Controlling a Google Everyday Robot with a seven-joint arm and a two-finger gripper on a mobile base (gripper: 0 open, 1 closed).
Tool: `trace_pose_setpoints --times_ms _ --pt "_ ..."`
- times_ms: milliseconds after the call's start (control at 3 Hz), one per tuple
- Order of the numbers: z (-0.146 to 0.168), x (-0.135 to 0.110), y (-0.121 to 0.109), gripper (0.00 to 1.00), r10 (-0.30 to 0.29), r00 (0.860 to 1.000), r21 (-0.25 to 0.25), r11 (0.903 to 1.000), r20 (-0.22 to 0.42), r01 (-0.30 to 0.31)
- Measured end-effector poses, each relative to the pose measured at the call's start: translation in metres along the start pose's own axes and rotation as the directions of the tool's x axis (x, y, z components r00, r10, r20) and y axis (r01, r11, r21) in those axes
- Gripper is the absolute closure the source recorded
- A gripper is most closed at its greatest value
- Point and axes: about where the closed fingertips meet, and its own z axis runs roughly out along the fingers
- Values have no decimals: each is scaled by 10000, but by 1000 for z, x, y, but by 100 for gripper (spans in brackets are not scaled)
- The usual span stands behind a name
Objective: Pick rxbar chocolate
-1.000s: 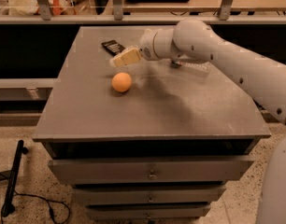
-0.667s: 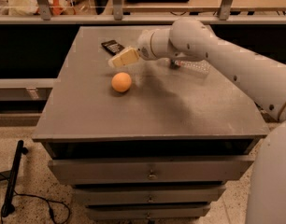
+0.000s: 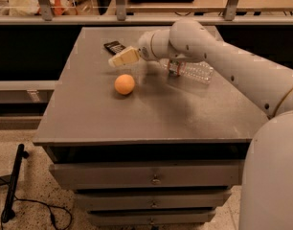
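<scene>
The gripper (image 3: 117, 60) sits in the upper middle of the frame, its pale cream tip pointing left and slightly down over the far part of the table (image 3: 151, 114). Whether the claw is apart or together cannot be told, and it is not seen to hold anything.

Just above it and a little to the left lies the rxbar chocolate (image 3: 114, 47) — a small flat dark bar resting on the tabletop near the far edge, its lower right end hidden behind the gripper. Whether the two touch cannot be told.

Below the gripper, nearer the frame's centre, an orange ball (image 3: 124, 84) rests on the table, apart from the bar. To the right of the gripper a clear water bottle (image 3: 192, 71) lies on its side, partly covered by the white arm (image 3: 232, 66) — which runs from the wrist down toward the lower right corner.

Beneath the tabletop, grey drawers (image 3: 151, 176) fill the lower middle. At the lower left, a black cable (image 3: 12, 186) lies on the speckled floor.
</scene>
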Motion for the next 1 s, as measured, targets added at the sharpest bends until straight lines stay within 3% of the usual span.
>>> trace_pose_setpoints --times_ms 333,667,1000 --pt "5 3 2 0 45 10000 -65 10000 31 -45" --pt "9 7 4 15 60 10000 -125 9999 -15 -60" --pt "13 8 5 38 65 10000 -191 9998 -57 -66"
